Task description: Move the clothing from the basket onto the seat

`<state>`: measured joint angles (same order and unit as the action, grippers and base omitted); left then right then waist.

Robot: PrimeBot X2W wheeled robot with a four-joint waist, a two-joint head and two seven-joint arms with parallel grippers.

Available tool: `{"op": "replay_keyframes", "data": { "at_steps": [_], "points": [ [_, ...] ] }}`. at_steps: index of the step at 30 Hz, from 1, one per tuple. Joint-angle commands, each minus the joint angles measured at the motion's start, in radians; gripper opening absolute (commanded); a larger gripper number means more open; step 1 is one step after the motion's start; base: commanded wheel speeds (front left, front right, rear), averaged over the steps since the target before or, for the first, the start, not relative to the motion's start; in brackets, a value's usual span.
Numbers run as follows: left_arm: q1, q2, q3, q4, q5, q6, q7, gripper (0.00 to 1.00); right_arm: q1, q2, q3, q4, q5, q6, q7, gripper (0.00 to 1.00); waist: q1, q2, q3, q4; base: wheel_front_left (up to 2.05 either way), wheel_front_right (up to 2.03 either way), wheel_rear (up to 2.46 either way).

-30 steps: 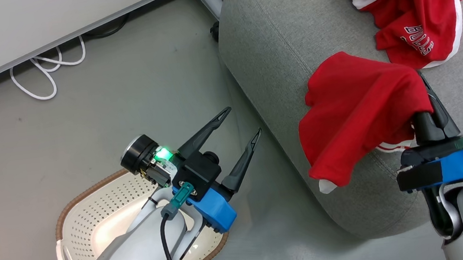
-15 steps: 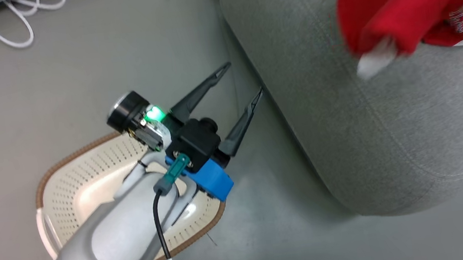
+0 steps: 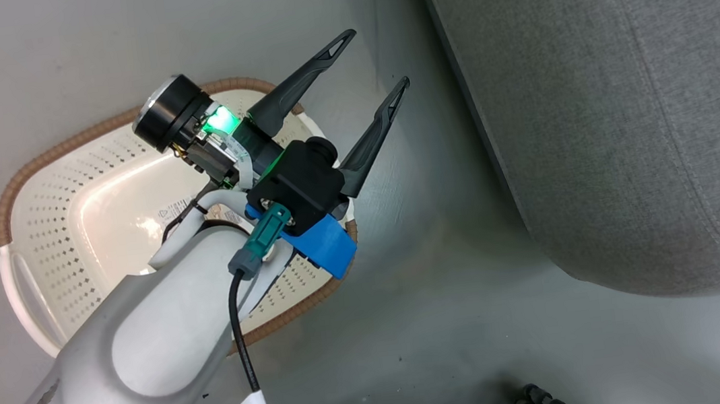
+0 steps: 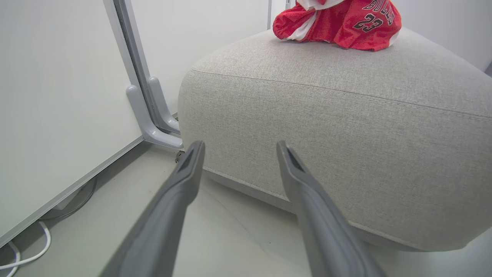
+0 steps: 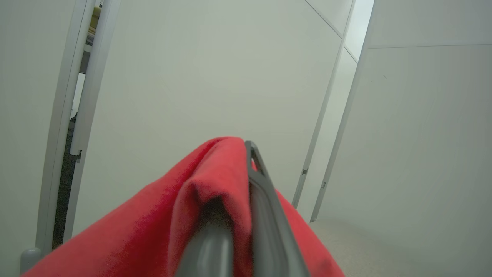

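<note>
Entry: right gripper [image 5: 240, 148], clamped on red garment [image 5: 153, 219]; left gripper [image 3: 377, 56], spread, holding nothing, above basket [image 3: 55, 145] rim; jersey [image 4: 346, 27] lying on seat [image 4: 326, 127]. We would lower first, releasing once cloth rests on the seat, probably that pale surface beneath.

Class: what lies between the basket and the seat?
Between basket and seat, the head view shows bare floor; the open left gripper hangs over it.

We see the cream perforated plastic basket [image 3: 63, 215] beside the light-grey fabric seat [image 3: 626, 97], a crumpled red "BULLS 23" jersey [image 4: 346, 23] atop the seat, and a second red garment [image 5: 153, 227] draped over our right gripper [image 5: 241, 151].
</note>
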<state>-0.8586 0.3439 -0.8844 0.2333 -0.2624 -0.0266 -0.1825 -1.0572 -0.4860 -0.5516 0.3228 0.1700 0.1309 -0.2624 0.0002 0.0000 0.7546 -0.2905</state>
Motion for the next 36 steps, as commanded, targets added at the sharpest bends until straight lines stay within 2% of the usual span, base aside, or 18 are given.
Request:
{"op": "replay_keyframes", "data": {
  "at_steps": [1, 4, 8, 11, 14, 20, 21, 22, 26, 27, 36],
  "points": [
    [-0.016, 0.010, 0.001, -0.008, 0.009, 0.005, 0.003, 1.00, 0.025, 0.000, -0.005, 0.031, -0.010, 0.000, -0.004, 0.00, -0.0002, 0.0000, 0.028, -0.004, 0.00, 0.00, 0.00],
    [-0.017, 0.015, -0.002, -0.019, 0.009, 0.007, 0.012, 1.00, 0.071, 0.029, -0.015, 0.067, -0.021, 0.000, -0.004, 0.00, -0.0002, 0.0000, 0.034, -0.015, 0.00, 0.00, 0.00],
    [-0.024, 0.026, -0.008, -0.027, 0.010, 0.002, 0.017, 1.00, 0.140, 0.108, -0.018, 0.132, -0.015, 0.000, -0.004, 0.00, -0.0002, 0.0000, 0.038, -0.023, 0.00, 0.00, 0.00],
    [-0.029, 0.026, -0.013, -0.033, 0.010, 0.000, 0.022, 1.00, 0.175, 0.144, -0.006, 0.187, -0.023, 0.000, -0.004, 0.00, -0.0002, 0.0000, 0.041, -0.023, 0.00, 0.00, 0.00],
    [-0.036, 0.023, -0.015, -0.037, 0.010, -0.001, 0.025, 1.00, 0.185, 0.170, 0.007, 0.248, -0.028, 0.000, -0.004, 0.00, -0.0002, 0.0000, 0.045, -0.016, 0.00, 0.00, 0.00],
    [-0.036, 0.016, -0.019, -0.029, 0.001, 0.006, 0.012, 1.00, 0.193, 0.179, 0.017, 0.318, -0.026, 0.000, -0.004, 0.00, -0.0002, 0.0000, 0.035, -0.002, 0.00, 0.00, 0.00],
    [-0.032, 0.015, -0.019, -0.024, 0.001, 0.008, 0.008, 1.00, 0.200, 0.179, 0.013, 0.312, -0.023, 0.000, -0.004, 0.36, -0.0002, 0.0000, 0.028, -0.001, 0.00, 0.00, 0.00],
    [-0.023, 0.011, -0.019, -0.017, -0.003, 0.010, -0.002, 1.00, 0.226, 0.176, 0.017, 0.297, -0.030, 0.000, -0.004, 1.00, -0.0002, 0.0000, 0.009, 0.002, 0.00, 0.00, 0.00],
    [0.002, -0.004, -0.016, 0.006, -0.019, 0.021, -0.030, 1.00, 0.314, 0.187, 0.022, 0.247, -0.040, 0.000, -0.004, 1.00, -0.0002, 0.0000, -0.057, 0.003, 0.00, 0.00, 0.00],
    [0.016, -0.014, -0.012, 0.019, -0.029, 0.026, -0.044, 1.00, 0.382, 0.194, 0.036, 0.217, -0.042, 0.000, -0.004, 1.00, -0.0002, 0.0000, -0.096, 0.004, 0.00, 0.00, 0.00],
    [0.118, -0.046, 0.032, 0.073, -0.084, 0.058, -0.081, 1.00, 0.645, 0.243, 0.088, 0.042, -0.060, 0.000, -0.004, 1.00, -0.0002, 0.0000, -0.285, 0.018, 0.00, 0.00, 0.00]
  ]
}}
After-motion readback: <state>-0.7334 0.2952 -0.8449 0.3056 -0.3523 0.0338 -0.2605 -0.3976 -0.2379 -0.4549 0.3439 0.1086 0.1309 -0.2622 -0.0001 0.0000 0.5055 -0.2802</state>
